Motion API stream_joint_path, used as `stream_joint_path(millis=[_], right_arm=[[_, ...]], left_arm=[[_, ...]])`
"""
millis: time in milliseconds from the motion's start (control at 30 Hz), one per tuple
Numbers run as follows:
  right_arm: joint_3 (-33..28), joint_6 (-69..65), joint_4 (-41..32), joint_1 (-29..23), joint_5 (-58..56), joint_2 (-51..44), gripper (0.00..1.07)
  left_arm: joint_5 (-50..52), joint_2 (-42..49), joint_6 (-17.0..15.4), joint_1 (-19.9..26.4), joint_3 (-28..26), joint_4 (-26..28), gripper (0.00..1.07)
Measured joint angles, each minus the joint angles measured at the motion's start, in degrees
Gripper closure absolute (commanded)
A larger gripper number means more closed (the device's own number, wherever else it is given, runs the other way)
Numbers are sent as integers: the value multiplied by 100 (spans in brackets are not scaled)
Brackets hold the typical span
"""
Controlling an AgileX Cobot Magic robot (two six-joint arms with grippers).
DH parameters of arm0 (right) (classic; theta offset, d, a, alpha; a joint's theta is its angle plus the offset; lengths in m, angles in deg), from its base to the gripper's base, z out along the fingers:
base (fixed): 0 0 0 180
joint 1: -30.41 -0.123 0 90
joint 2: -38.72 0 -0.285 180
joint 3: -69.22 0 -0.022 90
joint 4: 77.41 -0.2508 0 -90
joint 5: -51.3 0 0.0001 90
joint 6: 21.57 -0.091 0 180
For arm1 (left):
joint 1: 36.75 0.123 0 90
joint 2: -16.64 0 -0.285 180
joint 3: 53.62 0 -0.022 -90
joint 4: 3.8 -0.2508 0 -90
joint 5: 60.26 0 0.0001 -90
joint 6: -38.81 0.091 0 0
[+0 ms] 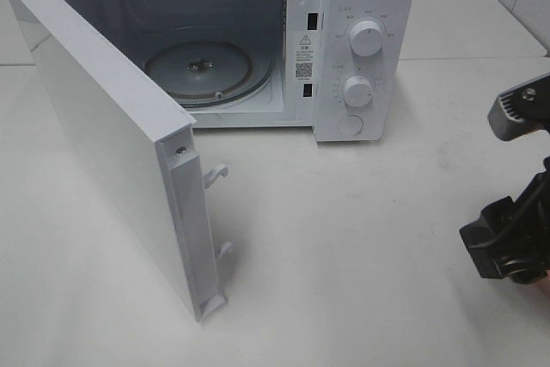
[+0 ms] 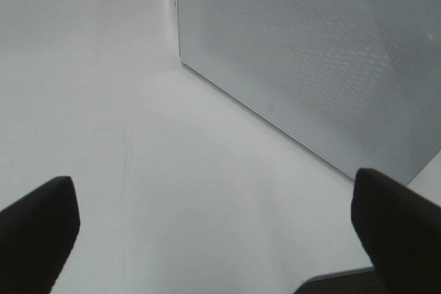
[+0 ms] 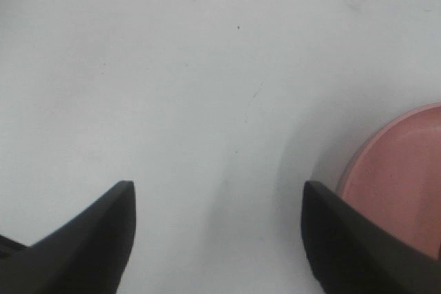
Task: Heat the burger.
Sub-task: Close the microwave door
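On the white table stands a white microwave with its door swung wide open toward the front left. Inside the cavity, the round glass turntable lies bare. Two round knobs sit one above the other on the control panel to the right of the opening, with a round button beneath them.

At the right edge of the high view, the right arm shows as a black mass near the table, well apart from the microwave. Its wrist view shows the right gripper with its two dark fingers spread wide over bare table, holding nothing. Just beside one finger lies the edge of a round pink plate; the part in view is bare.

From the left wrist view, the left gripper also has its fingers spread wide and empty, pointing at the perforated outer face of the open door.

The burger does not show in any view.
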Motion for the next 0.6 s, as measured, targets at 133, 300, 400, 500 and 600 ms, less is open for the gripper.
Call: stream_joint_path(millis=[133, 300, 400, 500, 600], right_arm=[[166, 487, -487, 0, -407, -458, 40], [561, 728, -682, 0, -911, -745, 40], [911, 888, -796, 0, -1398, -974, 39], [1026, 1100, -957, 0, -1736, -1140, 32], [1060, 1329, -1146, 0, -1977, -1295, 26]], left_arm=[[0, 0, 0, 0, 0, 0, 6], [0, 0, 0, 0, 0, 0, 6], [0, 0, 0, 0, 0, 0, 6], [0, 0, 0, 0, 0, 0, 6], [0, 0, 0, 0, 0, 0, 6]])
